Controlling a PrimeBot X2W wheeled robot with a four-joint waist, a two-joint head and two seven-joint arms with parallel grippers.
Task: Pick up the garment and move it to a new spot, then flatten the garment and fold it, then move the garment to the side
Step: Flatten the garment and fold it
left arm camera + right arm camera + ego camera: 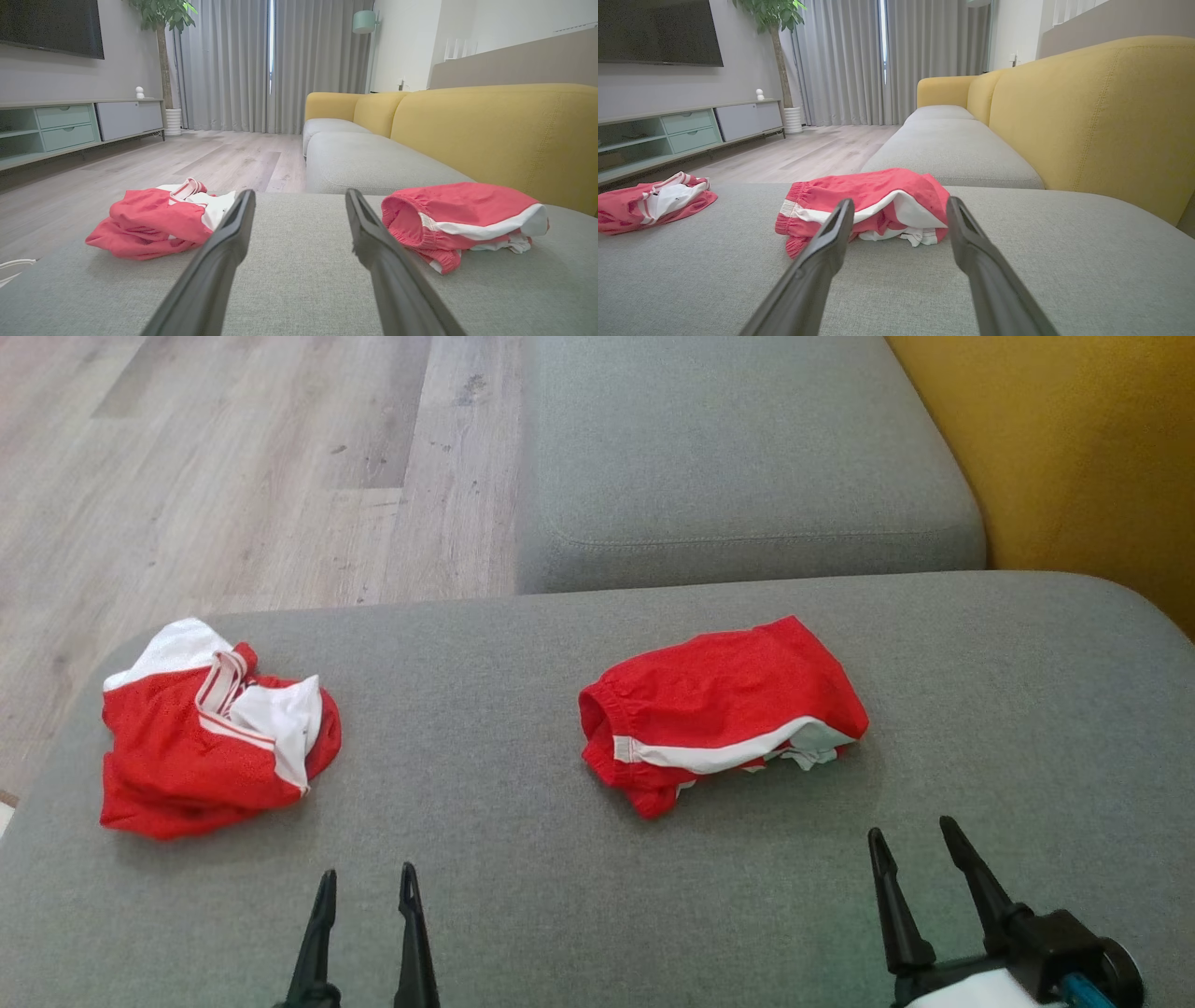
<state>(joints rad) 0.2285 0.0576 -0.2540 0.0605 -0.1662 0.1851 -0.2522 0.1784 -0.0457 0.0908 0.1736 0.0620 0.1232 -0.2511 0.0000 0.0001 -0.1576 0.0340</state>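
Two garments lie on the grey sofa seat (523,859). Red shorts with a white stripe (724,709) (460,219) (868,205) lie bunched near the middle, slightly right. A crumpled red and white mesh top (210,733) (159,219) (654,205) sits at the seat's left end. My left gripper (367,873) (300,192) is open and empty near the front edge, between the two garments. My right gripper (911,827) (901,200) is open and empty, just in front of the shorts' right end, not touching them.
A second grey cushion (747,457) extends beyond the seat, with the yellow backrest (1083,448) on the right. Wood floor (233,467) lies past the left edge. A TV cabinet (70,126), a potted plant (163,28) and curtains stand far across the room.
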